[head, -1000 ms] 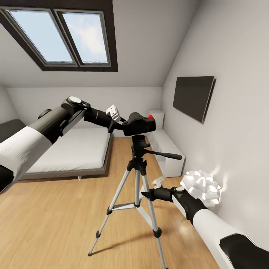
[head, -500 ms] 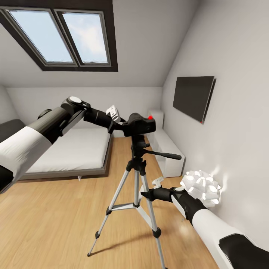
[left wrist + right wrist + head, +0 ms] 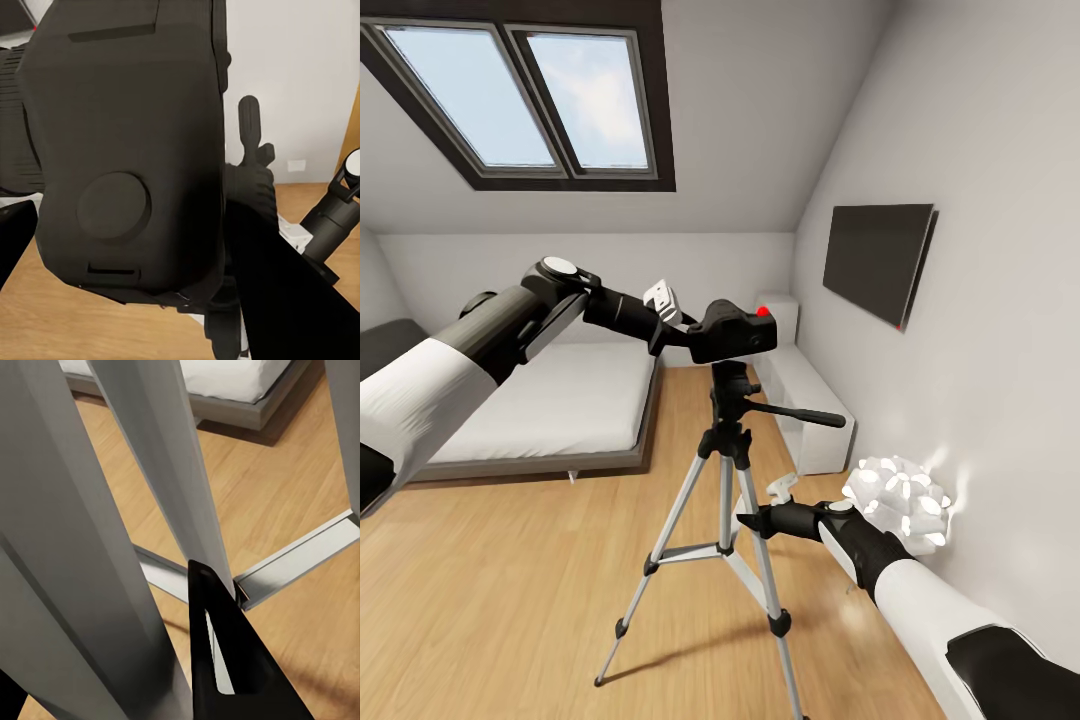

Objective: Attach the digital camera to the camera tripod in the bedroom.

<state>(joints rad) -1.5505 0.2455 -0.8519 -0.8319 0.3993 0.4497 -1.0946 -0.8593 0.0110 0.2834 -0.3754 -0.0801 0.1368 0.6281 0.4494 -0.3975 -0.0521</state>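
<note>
In the head view the small black digital camera [image 3: 732,333], with its red dot, sits directly over the black head [image 3: 732,385] of the camera tripod [image 3: 725,480]. I cannot tell whether they touch. My left gripper [image 3: 695,335] is shut on the camera from the left. Seen from the left wrist, the camera body [image 3: 127,150] is close up and one dark finger [image 3: 277,285] runs beside it. Lower down, my right gripper [image 3: 748,520] is shut around a silver tripod leg [image 3: 169,487], and a black finger [image 3: 225,660] lies against that leg.
The tripod stands on the light wood floor [image 3: 510,580]. A low grey-and-white bed [image 3: 550,400] is at the left, and a white bench [image 3: 810,400] runs along the right wall. A white ball lamp [image 3: 900,500] sits by my right forearm, under a dark wall screen [image 3: 880,255].
The camera dipped slightly onto the tripod head and rose back a touch. Both arms and the tripod have hardly moved.
</note>
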